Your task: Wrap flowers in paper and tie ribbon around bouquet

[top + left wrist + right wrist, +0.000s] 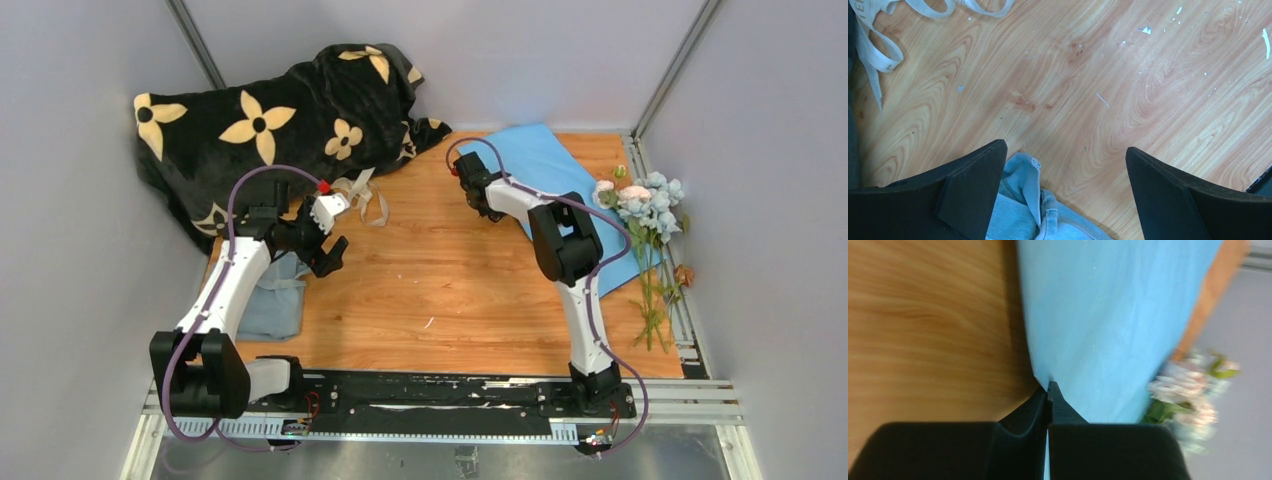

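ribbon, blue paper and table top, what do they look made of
Ribbon: woven, satin-like fabric, beige with a soft sheen; it lies in floppy loops.
Paper: thin matte light-blue sheet lying smooth; probably paper, though the blurred view leaves it open.
Table: wood or wood-print laminate, orange-brown with clear grain swirls, lightly glossy, flecked with white specks.

Only print I can see: dark capital lettering on the ribbon point(862, 20), at 10 o'clock in the left wrist view, running along the strip. It seems to start with "TE"; the rest is too small and skewed to read. Nothing else is legible in any view.
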Controlling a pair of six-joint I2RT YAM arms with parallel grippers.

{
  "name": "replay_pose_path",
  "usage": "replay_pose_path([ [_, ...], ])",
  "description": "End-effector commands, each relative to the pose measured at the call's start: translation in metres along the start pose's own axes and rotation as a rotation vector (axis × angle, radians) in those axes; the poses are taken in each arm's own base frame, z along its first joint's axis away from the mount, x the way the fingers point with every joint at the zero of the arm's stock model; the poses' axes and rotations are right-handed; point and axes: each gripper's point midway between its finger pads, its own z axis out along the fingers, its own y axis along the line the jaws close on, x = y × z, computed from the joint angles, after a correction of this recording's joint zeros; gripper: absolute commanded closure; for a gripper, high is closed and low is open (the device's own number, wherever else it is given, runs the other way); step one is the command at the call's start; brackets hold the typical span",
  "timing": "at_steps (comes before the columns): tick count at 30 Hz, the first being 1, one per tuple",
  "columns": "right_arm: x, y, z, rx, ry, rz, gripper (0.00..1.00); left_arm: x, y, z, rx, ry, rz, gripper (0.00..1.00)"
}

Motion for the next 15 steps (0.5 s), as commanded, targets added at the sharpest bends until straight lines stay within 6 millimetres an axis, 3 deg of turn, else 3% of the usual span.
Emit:
replay_pose_path([
  [1, -0.034, 0.018, -0.069, -0.343, -0.13, 0.338, 1.0, -0.018, 0.0, -0.01, -0.005, -0.037, 0.004, 0.0],
  [5, -0.072, 0.061, -0.148, -0.804, -0.285, 0.624, 1.0, -0.025, 0.002, -0.011, 0.0, -0.05, -0.004, 0.0],
  [8, -0.094, 0.084, -0.185, -0.969, -0.344, 0.882, 1.0, -0.03, 0.002, -0.011, 0.008, -0.063, -0.011, 0.0],
  [11, -0.103, 0.121, -0.206, -1.034, -0.34, 0.989, 1.0, -0.03, 0.0, -0.009, 0.022, -0.065, -0.015, 0.0],
  [14, -0.119, 0.155, -0.222, -1.071, -0.314, 0.98, 1.0, -0.029, -0.001, -0.006, 0.027, -0.055, -0.028, 0.0],
  [15, -0.124, 0.162, -0.226, -1.106, -0.307, 0.972, 0.93, -0.029, 0.0, -0.005, 0.027, -0.052, -0.034, 0.0],
])
